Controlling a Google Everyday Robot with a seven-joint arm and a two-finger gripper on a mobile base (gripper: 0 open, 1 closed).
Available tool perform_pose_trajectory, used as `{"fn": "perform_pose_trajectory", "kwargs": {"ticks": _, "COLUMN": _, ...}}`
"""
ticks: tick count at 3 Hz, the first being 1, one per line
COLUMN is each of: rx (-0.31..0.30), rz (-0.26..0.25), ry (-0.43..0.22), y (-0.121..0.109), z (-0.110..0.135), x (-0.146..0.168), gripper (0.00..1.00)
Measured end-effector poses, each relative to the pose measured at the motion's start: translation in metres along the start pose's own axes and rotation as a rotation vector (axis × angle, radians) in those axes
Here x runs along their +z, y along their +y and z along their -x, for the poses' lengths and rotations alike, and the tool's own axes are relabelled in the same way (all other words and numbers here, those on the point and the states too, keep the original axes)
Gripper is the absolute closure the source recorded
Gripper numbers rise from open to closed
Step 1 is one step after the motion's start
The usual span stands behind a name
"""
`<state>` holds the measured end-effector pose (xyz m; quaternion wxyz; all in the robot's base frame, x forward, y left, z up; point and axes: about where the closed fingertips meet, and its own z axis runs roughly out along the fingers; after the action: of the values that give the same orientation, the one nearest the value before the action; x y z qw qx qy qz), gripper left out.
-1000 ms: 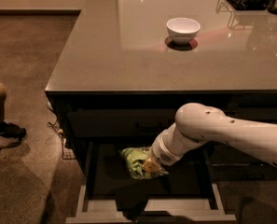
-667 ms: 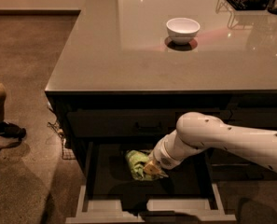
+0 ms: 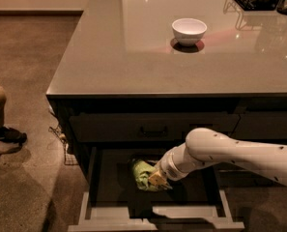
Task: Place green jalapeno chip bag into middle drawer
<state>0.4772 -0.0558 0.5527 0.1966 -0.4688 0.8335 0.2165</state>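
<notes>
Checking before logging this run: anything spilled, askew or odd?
Nothing stands out. The gripper is in the open middle drawer against the green jalapeno chip bag; the white bowl sits upright on the counter.

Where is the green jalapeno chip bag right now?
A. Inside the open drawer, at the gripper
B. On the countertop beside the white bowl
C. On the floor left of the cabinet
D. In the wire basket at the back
A: the green jalapeno chip bag shows between the walls of the open middle drawer, right against the gripper. The white bowl up on the countertop has no bag beside it.
</notes>
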Motion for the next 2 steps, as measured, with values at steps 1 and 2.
{"fn": "perform_pose_trajectory", "kwargs": {"ticks": 1, "rx": 0.007, "rz": 0.0, "ry": -0.013, "y": -0.0021, "z": -0.0047, "x": 0.0058, "gripper": 0.16}}
{"fn": "perform_pose_trajectory", "kwargs": {"ticks": 2, "rx": 0.006, "rz": -0.012, "ry": -0.025, "y": -0.0026, "z": -0.0075, "x": 0.0022, "gripper": 0.0}}
